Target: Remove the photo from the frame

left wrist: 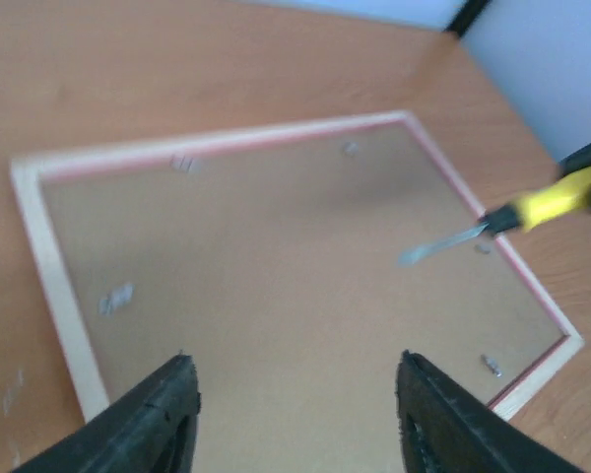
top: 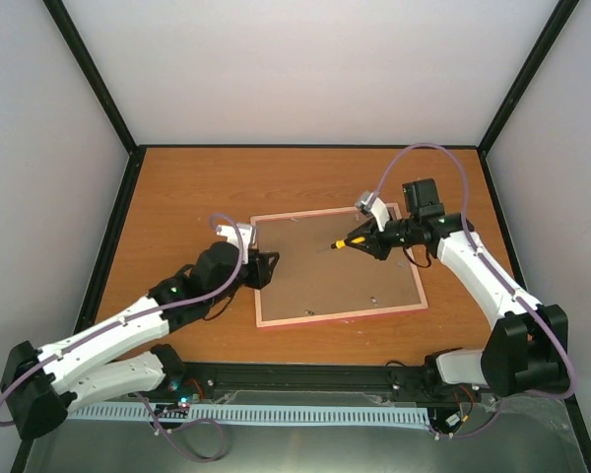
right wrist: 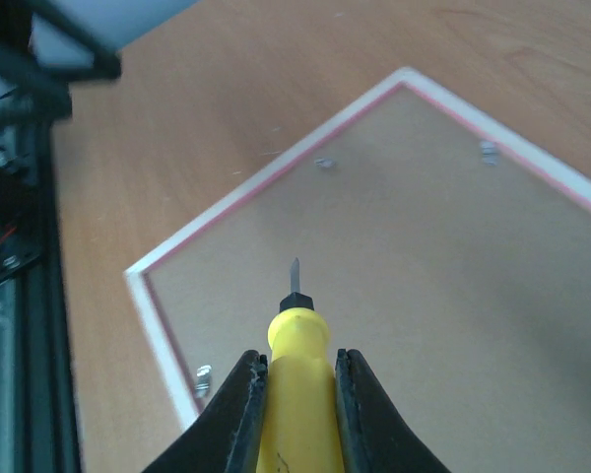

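Black fingers of the right gripper fill the bottom of the right wrist view, jaws clamped on the yellow handle of a screwdriver. Its short blade points out over the brown backing panel. That panel sits inside the frame, which lies flat and back-up near the middle of the wooden surface. Small metal tabs dot the panel's inner edge. Whether the blade tip touches the panel I cannot tell. The photo itself shows in no view.

The left gripper hangs over the frame's left side, jaws wide apart, with bare backing panel between the two fingers; contact with the rail cannot be judged.

From above, the right arm rises from its base at the near right, bends at a high elbow and folds back leftward, so the screwdriver lies roughly level, pointing left. The left arm stretches low and diagonal from the near left corner toward the frame.
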You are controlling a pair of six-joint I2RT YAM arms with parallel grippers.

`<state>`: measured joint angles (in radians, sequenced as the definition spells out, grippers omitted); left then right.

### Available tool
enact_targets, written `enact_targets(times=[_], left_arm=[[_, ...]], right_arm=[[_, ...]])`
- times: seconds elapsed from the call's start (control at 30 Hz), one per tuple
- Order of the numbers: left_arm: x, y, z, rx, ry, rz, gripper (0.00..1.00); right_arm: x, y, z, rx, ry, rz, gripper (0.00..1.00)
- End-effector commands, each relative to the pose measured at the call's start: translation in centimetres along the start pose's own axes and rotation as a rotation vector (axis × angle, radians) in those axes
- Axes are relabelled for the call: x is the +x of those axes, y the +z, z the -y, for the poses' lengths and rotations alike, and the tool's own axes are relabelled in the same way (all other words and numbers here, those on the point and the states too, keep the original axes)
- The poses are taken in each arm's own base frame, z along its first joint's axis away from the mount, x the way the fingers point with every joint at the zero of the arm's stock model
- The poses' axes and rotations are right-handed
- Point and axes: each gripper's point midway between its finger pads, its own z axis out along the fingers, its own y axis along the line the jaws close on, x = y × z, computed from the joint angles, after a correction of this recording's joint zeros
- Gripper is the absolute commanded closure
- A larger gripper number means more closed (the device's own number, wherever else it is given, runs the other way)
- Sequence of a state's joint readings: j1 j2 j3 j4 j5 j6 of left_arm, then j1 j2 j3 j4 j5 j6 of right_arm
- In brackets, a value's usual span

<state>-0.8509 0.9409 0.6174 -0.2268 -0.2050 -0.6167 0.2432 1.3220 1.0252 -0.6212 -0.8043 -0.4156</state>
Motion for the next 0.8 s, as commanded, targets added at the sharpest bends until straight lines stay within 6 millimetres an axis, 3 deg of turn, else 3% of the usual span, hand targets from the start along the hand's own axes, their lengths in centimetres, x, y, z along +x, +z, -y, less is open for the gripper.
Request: enact_targets(times=[0.0, 0.07, 0.23, 0.5, 0.77], left_arm=[[-3.3, -2.1, 4.3, 0.165, 0.336, 0.057, 0.49], [-2.6, -2.1, 6.7, 0.286, 0.449, 0.003, 0.52], [0.0, -2.7, 11.7, 0.51, 0.629, -0.149, 0.54], [2.8, -1.1, 13.1, 0.582, 0.694, -0.26, 0.6], [3.0, -0.2, 13.6, 0.599, 0.699, -0.251, 0.7]], right_arm=[[0.1, 0.1, -4.9, -0.235, -0.087, 0.009, 0.96], [0.3, -0.1, -6.9, -0.323, -0.113, 0.009, 0.96], [0.2, -0.2, -9.2, -0.392, -0.156, 0.027, 0.95], [0.5, 0.0, -10.3, -0.442, -0.17, 0.026, 0.94], [0.7, -0.3, -11.1, -0.471, -0.181, 0.033, 0.91]])
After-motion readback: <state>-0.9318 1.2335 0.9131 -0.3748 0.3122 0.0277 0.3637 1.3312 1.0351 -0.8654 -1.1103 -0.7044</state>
